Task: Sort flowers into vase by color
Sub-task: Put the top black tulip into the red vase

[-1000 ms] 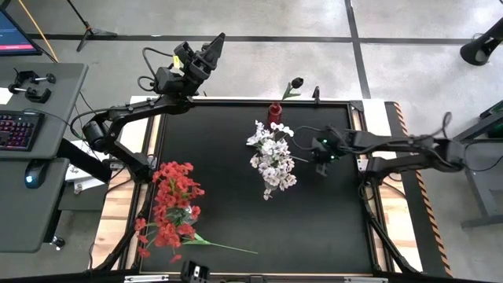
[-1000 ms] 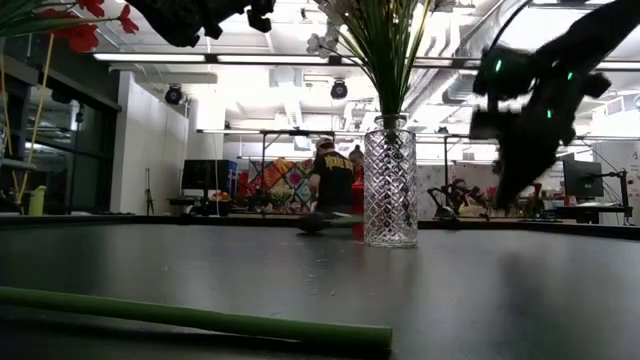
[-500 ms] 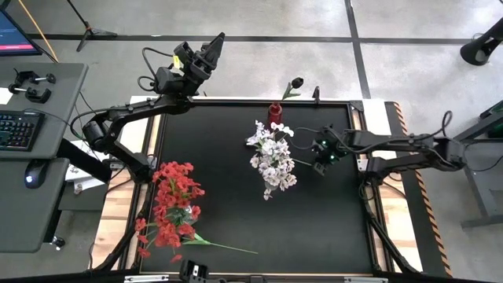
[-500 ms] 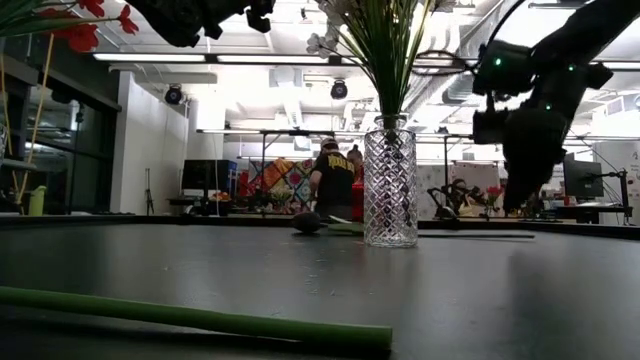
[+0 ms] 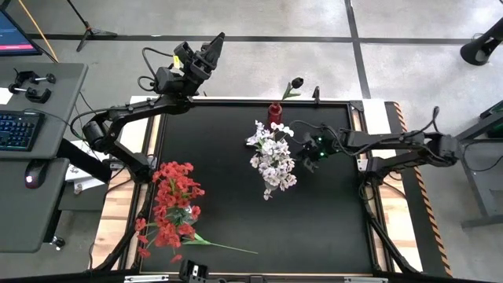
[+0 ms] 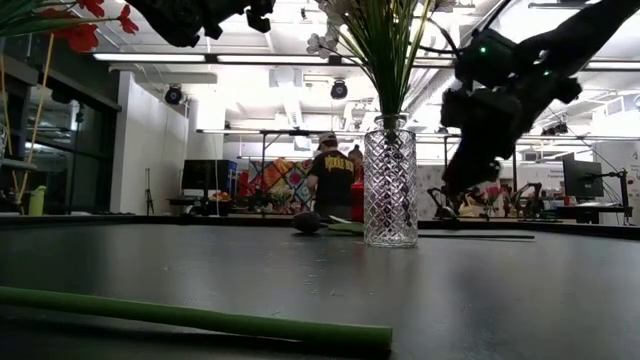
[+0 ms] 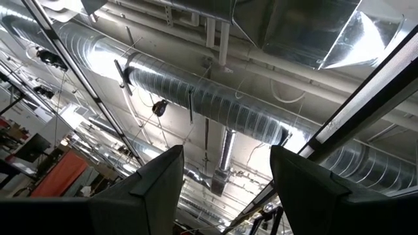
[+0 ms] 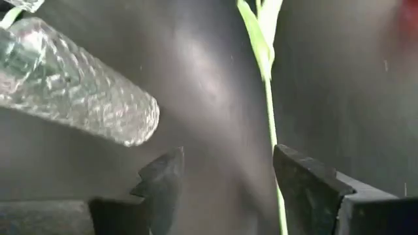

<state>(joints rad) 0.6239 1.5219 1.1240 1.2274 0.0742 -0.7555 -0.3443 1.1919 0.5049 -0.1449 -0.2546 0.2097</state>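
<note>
A clear cut-glass vase (image 6: pixel 390 185) (image 8: pixel 78 85) stands mid-table with white flowers (image 5: pixel 273 157) in it. Red flowers (image 5: pixel 173 206) stand in another vase on the table at its left near side. A dark bloom (image 5: pixel 296 82) shows at the far edge. My right gripper (image 5: pixel 308 152) (image 8: pixel 228 153) hangs open just right of the vase, low over the table. A thin green stem with a leaf (image 8: pixel 266 98) runs between its fingers. In the low view this stem (image 6: pixel 480 236) lies on the table behind the vase. My left gripper (image 5: pixel 212 45) (image 7: pixel 226 153) is open, raised over the far left corner, pointing up. My right gripper stands open over the green stem, which passes close along the inner edge of one finger (image 8: pixel 294 176). Whether that finger touches the stem (image 8: pixel 275 186) I cannot tell. The fingers slant down from the table's right and lie along the stem.
A small red vessel (image 5: pixel 275 112) stands near the far edge behind the white flowers. One loose green stem (image 5: pixel 228 247) (image 6: pixel 200 318) lies along the near edge. The dark mat (image 5: pixel 330 228) is bare at the right and near right. A person (image 6: pixel 332 180) is in the room beyond.
My right gripper has opened and gone toward the table's left, closer to the vase. A thin stem now lies on the table behind the vase to its right, where none showed a second ago.
</note>
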